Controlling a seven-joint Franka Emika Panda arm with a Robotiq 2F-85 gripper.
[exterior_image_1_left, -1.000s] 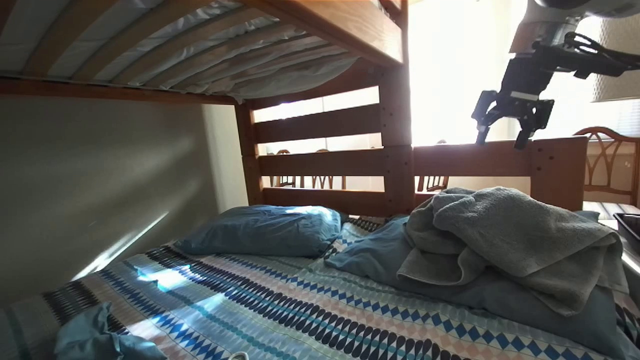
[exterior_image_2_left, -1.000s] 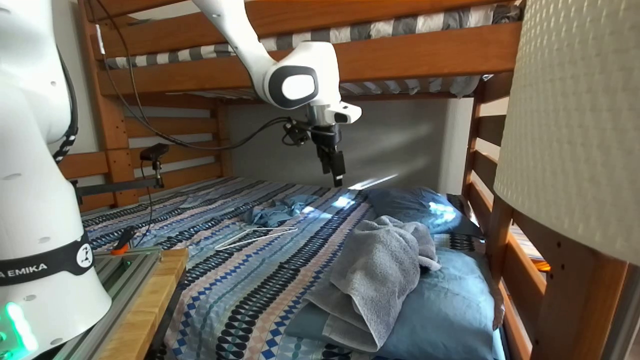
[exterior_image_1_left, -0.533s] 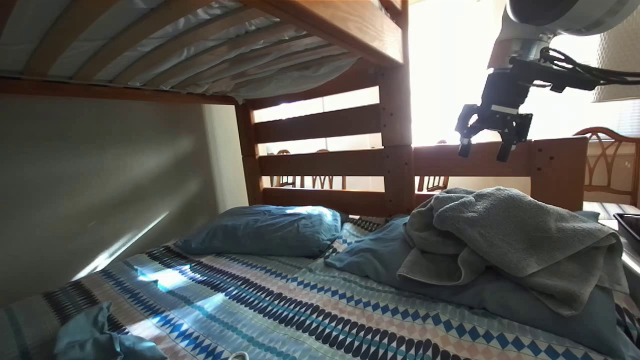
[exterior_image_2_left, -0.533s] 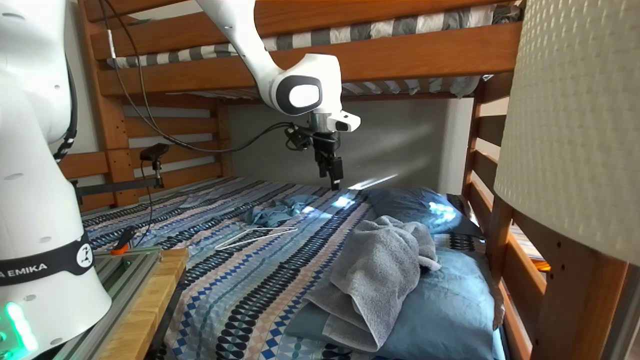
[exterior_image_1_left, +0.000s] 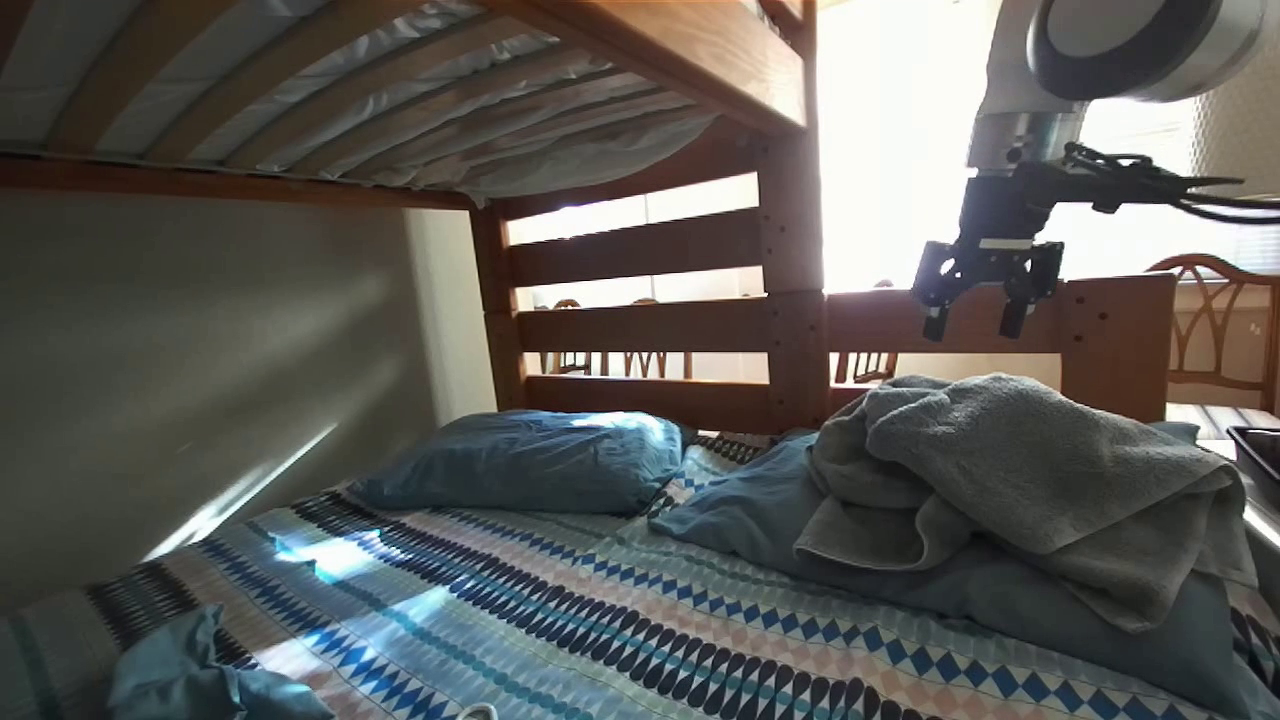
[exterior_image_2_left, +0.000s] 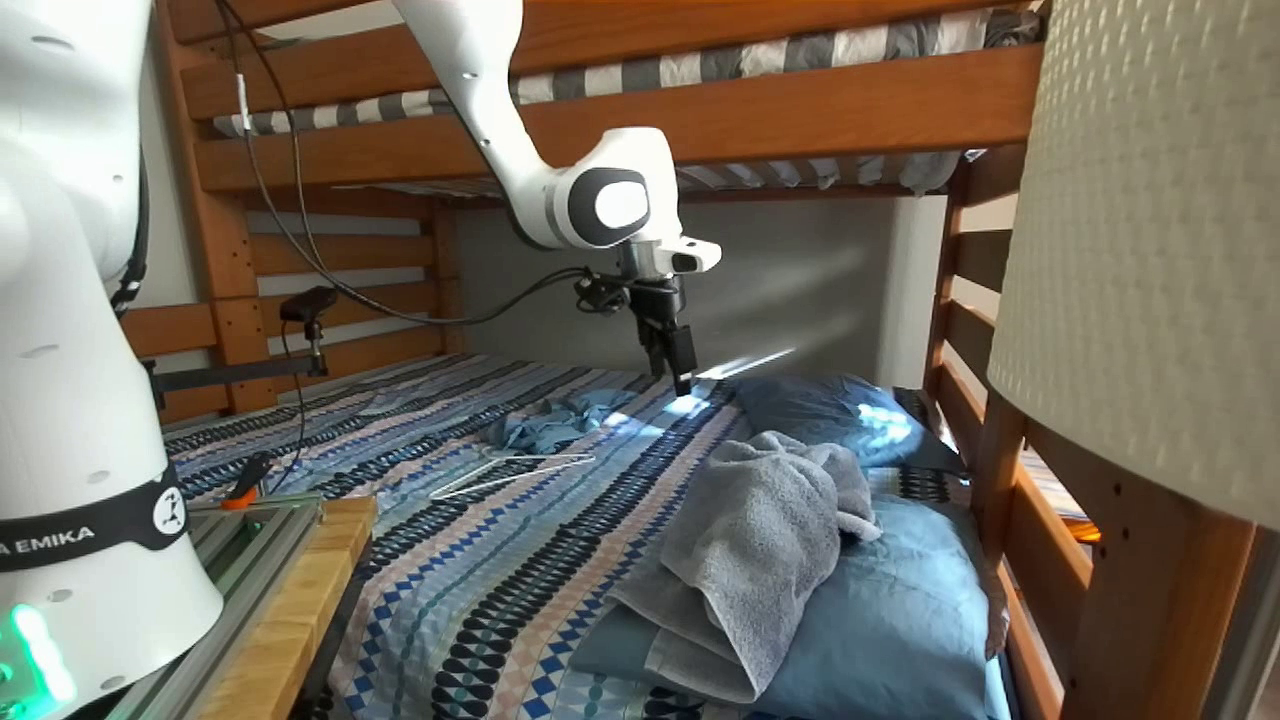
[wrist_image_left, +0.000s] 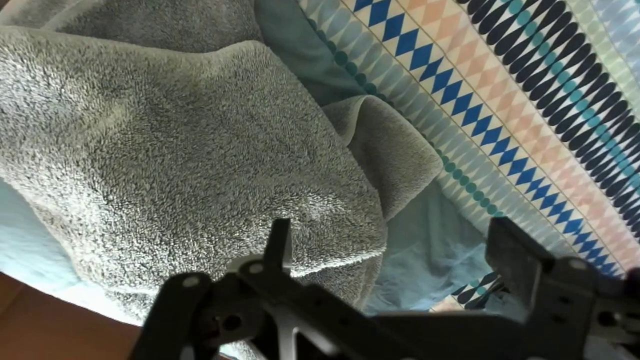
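1. Step in hand, judged: approach to the towel (exterior_image_1_left: 1040, 460) from above, no grip made.
2. Next move, judged: calls for lowering the pincer (wrist_image_left: 390, 242) until its fingers (wrist_image_left: 512, 257) straddle a raised fold, then closing; a shallow pinch could slip off.
3. Pincer, state: spread wide, nothing between the fingers, touching nothing. Position: lower right of the wrist view; in an exterior view, the pincer (exterior_image_1_left: 973, 327) hangs upper right, apart from the towel.
4. Fingers, alignment: in the wrist view, the one nearer frame centre stands over the towel's edge; the one farther right appears over the margin of the pillow (exterior_image_2_left: 890, 610).
5. Towel, location: grey, rumpled, lying across the pillow on the bed (exterior_image_2_left: 450, 600); left and centre of the wrist view.
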